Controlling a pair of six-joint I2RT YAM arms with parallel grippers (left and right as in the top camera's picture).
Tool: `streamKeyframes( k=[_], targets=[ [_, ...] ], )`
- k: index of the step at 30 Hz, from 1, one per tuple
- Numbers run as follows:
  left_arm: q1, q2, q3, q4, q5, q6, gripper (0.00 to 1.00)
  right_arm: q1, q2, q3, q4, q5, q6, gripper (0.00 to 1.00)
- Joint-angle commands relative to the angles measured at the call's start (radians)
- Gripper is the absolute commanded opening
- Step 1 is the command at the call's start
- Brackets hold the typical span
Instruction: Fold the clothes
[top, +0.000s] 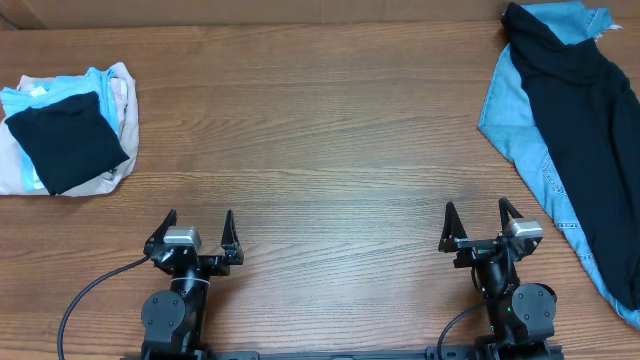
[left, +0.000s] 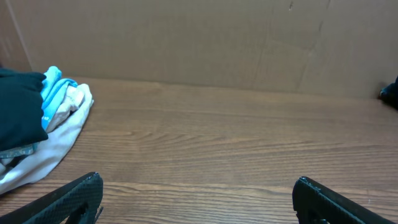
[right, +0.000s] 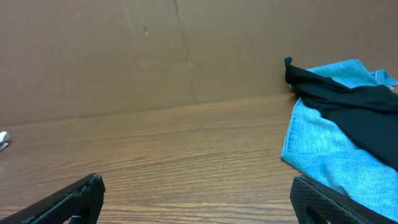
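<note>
A black T-shirt (top: 585, 110) lies spread out and unfolded at the table's right edge, on top of light-blue jeans (top: 515, 120). In the right wrist view the black T-shirt (right: 354, 106) sits far right over the jeans (right: 317, 146). My right gripper (top: 477, 205) (right: 196, 178) stands open near the front edge, left of the shirt and apart from it. The left gripper (top: 200, 215) (left: 198, 179) is open too, with only bare wood between its fingers.
At the back left rests a pile of folded garments: a black one (top: 65, 145) (left: 18, 106) on pale blue (top: 40, 95) and beige (top: 120, 90) pieces. A cardboard wall (left: 199, 43) closes the table's far side.
</note>
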Motion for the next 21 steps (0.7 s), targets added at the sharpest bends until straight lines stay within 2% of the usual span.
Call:
streamKeyframes(
  k=[1,21],
  targets=[
    [0.001,-0.010,-0.004,0.003,0.000,0.020,1.00,-0.003,-0.010,-0.010,0.008,0.000,-0.004,1.00],
    [0.001,-0.010,-0.004,0.004,-0.008,0.021,1.00,-0.003,-0.010,-0.010,0.023,0.000,-0.004,1.00]
  ],
)
